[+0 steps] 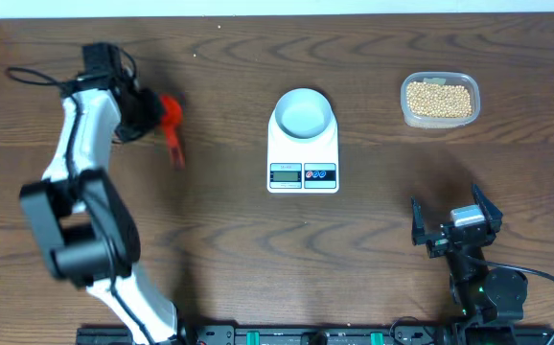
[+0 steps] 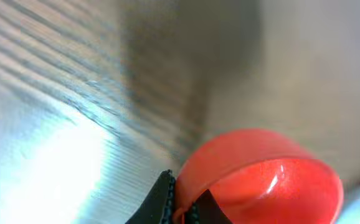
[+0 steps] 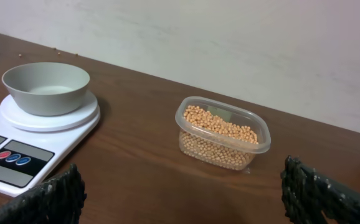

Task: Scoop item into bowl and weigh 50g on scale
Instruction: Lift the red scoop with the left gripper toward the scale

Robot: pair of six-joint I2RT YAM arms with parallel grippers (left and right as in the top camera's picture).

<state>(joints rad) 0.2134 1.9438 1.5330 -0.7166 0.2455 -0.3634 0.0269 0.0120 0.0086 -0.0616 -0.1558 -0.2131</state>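
Currently, bowl on scale is empty; tub holds beans (left tool clamps red scoop; right tool gapes, empty).

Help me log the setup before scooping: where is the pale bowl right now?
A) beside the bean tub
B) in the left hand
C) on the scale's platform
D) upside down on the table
C: the bowl sits upright and empty on the round platform of the scale, above its display and buttons.
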